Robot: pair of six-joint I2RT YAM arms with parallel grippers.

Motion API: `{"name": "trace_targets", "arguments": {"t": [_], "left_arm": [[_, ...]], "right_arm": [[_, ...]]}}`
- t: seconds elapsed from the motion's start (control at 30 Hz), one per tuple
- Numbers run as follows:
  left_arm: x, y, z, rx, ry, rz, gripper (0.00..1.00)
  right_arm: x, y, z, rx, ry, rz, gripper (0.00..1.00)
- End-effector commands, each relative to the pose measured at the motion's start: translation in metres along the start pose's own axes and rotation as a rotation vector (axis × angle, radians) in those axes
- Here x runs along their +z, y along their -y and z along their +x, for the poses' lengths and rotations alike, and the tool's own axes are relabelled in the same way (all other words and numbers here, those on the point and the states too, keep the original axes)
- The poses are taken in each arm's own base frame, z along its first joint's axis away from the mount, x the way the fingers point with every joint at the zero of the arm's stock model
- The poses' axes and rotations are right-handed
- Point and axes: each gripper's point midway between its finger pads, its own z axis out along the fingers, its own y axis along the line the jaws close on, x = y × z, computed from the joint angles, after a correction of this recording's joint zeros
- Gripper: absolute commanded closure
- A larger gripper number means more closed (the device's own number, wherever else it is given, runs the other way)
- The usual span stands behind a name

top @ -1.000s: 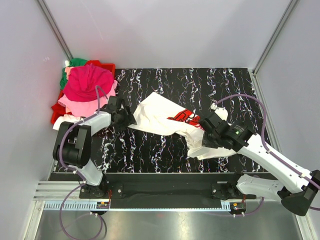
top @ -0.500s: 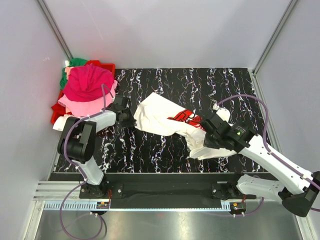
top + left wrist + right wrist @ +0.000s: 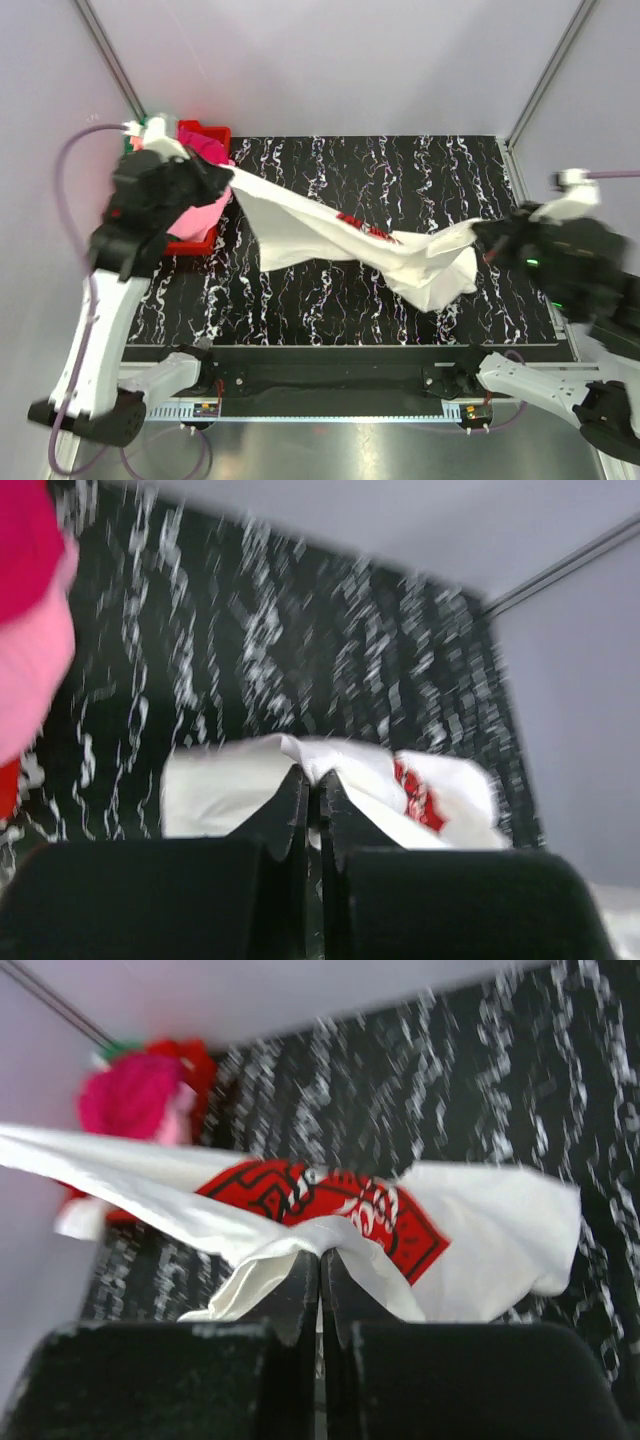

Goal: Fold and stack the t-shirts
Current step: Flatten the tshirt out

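**Shirt (image 3: 330, 225) hangs stretched between both arms**

We see the table (image 3: 400, 165) boxed in by walls on three sides. Its far half shows bare marble, as does the strip nearest us. The shirt spans the air above it, left to right, white with its red print facing up. It sags a little in the middle, and a loose fold droops toward the table at the right end. We judge this lift is meant to shake the cloth flat before laying it down for folding.

The pile (image 3: 130, 1100) of other shirts sits over the red bin (image 3: 205, 130) at the far-left corner, close beside the left arm, so room is tight there.

The left gripper (image 3: 312, 778) has its fingers pinched together on a white edge. The right gripper (image 3: 320, 1258) is likewise clamped on cloth just beneath the print.
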Motion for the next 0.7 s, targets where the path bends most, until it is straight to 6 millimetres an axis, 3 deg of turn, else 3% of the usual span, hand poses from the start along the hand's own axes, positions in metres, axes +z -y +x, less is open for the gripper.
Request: {"name": "trace_targets", "arguments": {"t": [0.0, 0.07, 0.1, 0.13, 0.2, 0.23, 0.33, 0.43, 0.5, 0.57, 0.6, 0.67], "left_arm": [[-0.082, 0.023, -0.044, 0.087, 0.149, 0.044, 1.0], [-0.132, 0.047, -0.074, 0.134, 0.274, 0.123, 1.0], [-0.148, 0.054, -0.083, 0.147, 0.316, 0.148, 1.0], [-0.179, 0.066, -0.095, 0.161, 0.391, 0.196, 1.0], [-0.211, 0.077, -0.108, 0.182, 0.48, 0.246, 1.0], [-0.238, 0.084, -0.116, 0.19, 0.544, 0.281, 1.0], [-0.276, 0.098, -0.126, 0.217, 0.646, 0.353, 1.0], [-0.285, 0.103, -0.134, 0.219, 0.677, 0.368, 1.0], [-0.274, 0.106, -0.137, 0.215, 0.652, 0.367, 1.0], [-0.266, 0.112, -0.139, 0.212, 0.631, 0.388, 1.0], [-0.251, 0.113, -0.141, 0.204, 0.605, 0.378, 1.0], [-0.232, 0.111, -0.145, 0.178, 0.572, 0.352, 1.0]], "right_arm": [[-0.063, -0.002, -0.081, -0.034, 0.278, -0.159, 1.0], [-0.097, -0.011, -0.106, -0.063, 0.381, -0.285, 1.0], [-0.111, -0.014, -0.115, -0.074, 0.419, -0.336, 1.0], [-0.137, -0.019, -0.13, -0.09, 0.49, -0.423, 1.0], [-0.165, -0.024, -0.141, -0.111, 0.558, -0.517, 1.0], [-0.191, -0.025, -0.152, -0.122, 0.631, -0.592, 1.0], [-0.227, -0.021, -0.171, -0.129, 0.759, -0.656, 1.0], [-0.236, -0.012, -0.19, -0.134, 0.829, -0.59, 1.0], [-0.236, -0.007, -0.2, -0.139, 0.861, -0.537, 1.0], [-0.227, -0.006, -0.215, -0.145, 0.9, -0.459, 1.0], [-0.218, -0.001, -0.221, -0.164, 0.911, -0.384, 1.0], [-0.194, -0.01, -0.233, -0.196, 0.908, -0.295, 1.0]]}}
